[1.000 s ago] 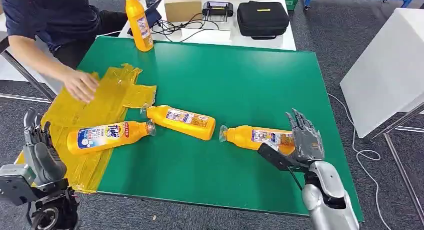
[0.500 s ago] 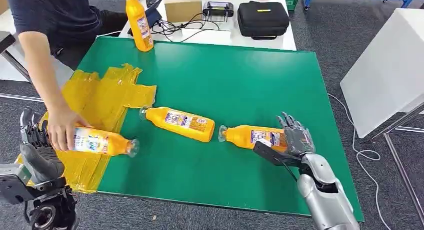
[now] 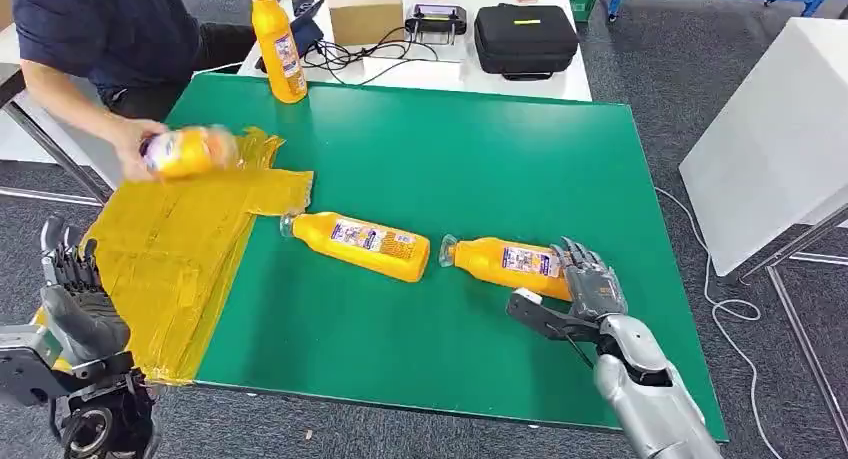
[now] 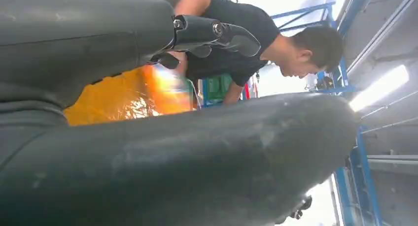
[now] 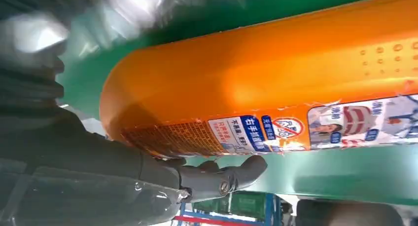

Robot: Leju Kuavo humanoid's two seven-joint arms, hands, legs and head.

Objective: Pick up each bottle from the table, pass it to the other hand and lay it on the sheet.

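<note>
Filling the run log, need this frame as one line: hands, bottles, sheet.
right hand: open at lying bottle, not lifted | left hand: open beside yellow sheet | person's hand: carrying bottle above sheet

- Head view: high on the body, looking forward and down over the table (image 3: 480,169).
- Left wrist view: close behind the left hand (image 4: 148,44), turned, facing up toward the person.
- Right wrist view: very near the bottle (image 5: 276,83), shared with head view.
</note>
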